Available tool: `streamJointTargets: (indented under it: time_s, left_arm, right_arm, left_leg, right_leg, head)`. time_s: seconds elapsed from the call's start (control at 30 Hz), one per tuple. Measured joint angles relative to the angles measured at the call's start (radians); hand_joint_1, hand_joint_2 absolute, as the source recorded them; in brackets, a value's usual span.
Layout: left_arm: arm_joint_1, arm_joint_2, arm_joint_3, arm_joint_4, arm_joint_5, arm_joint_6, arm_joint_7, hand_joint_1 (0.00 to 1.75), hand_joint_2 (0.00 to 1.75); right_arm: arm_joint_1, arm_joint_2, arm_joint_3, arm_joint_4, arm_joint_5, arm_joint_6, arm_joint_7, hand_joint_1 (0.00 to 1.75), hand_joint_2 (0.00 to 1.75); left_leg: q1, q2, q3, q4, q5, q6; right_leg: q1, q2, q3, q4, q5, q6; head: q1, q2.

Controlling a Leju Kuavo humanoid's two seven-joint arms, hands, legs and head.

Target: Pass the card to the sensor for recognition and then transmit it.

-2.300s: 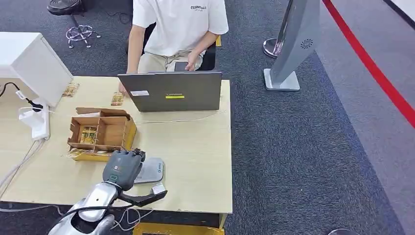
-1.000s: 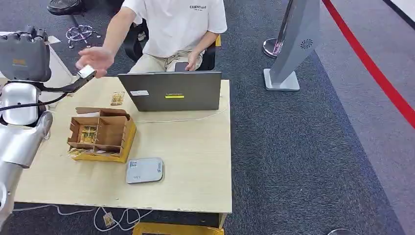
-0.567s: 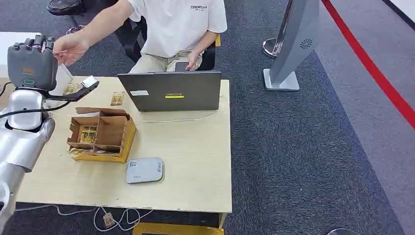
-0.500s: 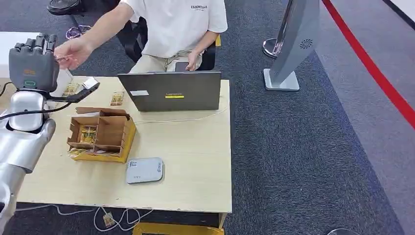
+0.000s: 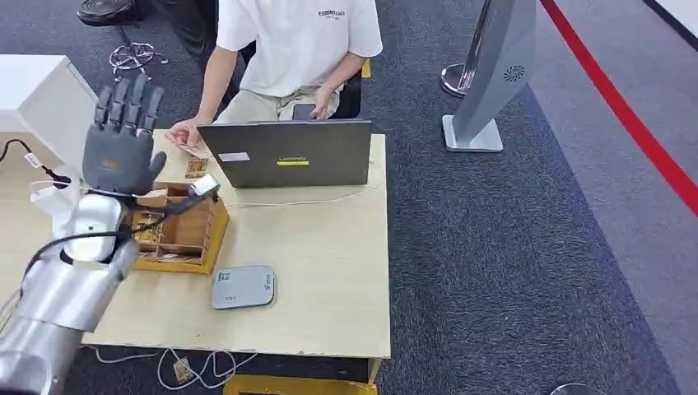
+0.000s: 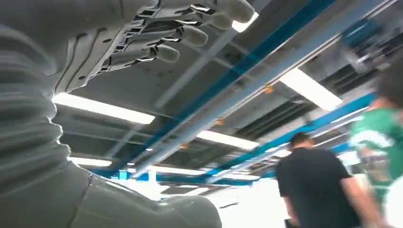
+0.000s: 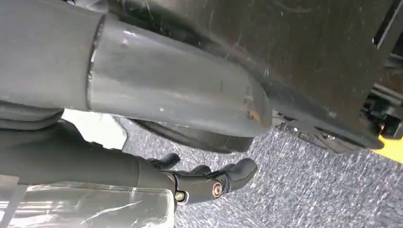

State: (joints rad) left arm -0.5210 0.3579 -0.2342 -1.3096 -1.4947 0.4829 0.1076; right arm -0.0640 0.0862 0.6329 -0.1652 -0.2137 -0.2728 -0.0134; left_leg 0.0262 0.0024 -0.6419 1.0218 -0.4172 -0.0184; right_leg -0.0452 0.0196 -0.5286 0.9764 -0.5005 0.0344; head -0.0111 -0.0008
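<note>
At centre left of the head view, a brown cardboard box (image 5: 183, 226) with dividers sits on the pale wooden surface (image 5: 329, 271), small packets in its compartments. The left hand (image 5: 122, 146) is raised above it, fingers spread, holding nothing. The card (image 5: 196, 149) is in the person's hand (image 5: 183, 134) beside the grey laptop (image 5: 286, 153). The grey sensor (image 5: 243, 286) lies lower down. Dark carpet surrounds the surface. The right hand (image 7: 209, 183) hangs with fingers curled, empty.
</note>
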Motion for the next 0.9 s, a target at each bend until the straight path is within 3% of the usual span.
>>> streamJointTargets:
  time_s: [0.13, 0.27, 0.4, 0.47, 0.9]
  left_arm:
    - [0.239, -0.003, -0.014, -0.263, 0.004, -0.027, 0.047, 0.00, 1.75]
    - [0.364, 0.010, -0.015, -0.377, 0.073, -0.150, 0.061, 0.00, 1.75]
    - [0.405, 0.032, -0.004, -0.398, 0.163, -0.309, 0.060, 0.00, 1.75]
    - [0.412, 0.039, 0.006, -0.398, 0.177, -0.340, 0.063, 0.00, 1.75]
    - [0.402, 0.051, 0.042, -0.363, 0.206, -0.403, 0.088, 0.00, 1.75]
  right_arm:
    - [0.008, 0.000, -0.013, 0.001, -0.021, -0.017, -0.006, 0.00, 0.00]
    - [0.010, 0.000, -0.021, 0.002, -0.032, -0.019, -0.014, 0.00, 0.00]
    - [0.012, 0.000, -0.037, 0.002, -0.053, -0.022, -0.024, 0.00, 0.00]
    - [0.012, 0.000, -0.040, 0.002, -0.059, -0.024, -0.032, 0.00, 0.00]
    - [0.012, 0.000, -0.056, 0.002, -0.056, -0.024, -0.042, 0.00, 0.00]
  left_leg:
    - [0.000, 0.003, 0.000, 0.000, -0.002, 0.001]
    - [0.001, 0.001, 0.000, 0.000, -0.003, 0.000]
    - [0.002, -0.002, 0.000, -0.001, -0.003, 0.000]
    - [0.002, -0.002, 0.000, -0.001, -0.002, -0.001]
    - [0.002, -0.003, 0.000, -0.001, -0.002, 0.000]
  right_leg:
    - [0.000, 0.003, -0.001, -0.001, -0.001, 0.001]
    - [0.001, -0.001, -0.001, 0.000, -0.004, 0.001]
    - [0.002, -0.004, 0.000, 0.000, -0.004, 0.001]
    - [0.002, -0.004, 0.000, 0.000, -0.004, 0.001]
    - [0.001, -0.004, 0.000, 0.000, -0.004, 0.001]
  head:
    - [0.000, 0.000]
    - [-0.001, 0.000]
    - [-0.001, 0.000]
    - [-0.001, 0.000]
    - [-0.001, 0.000]
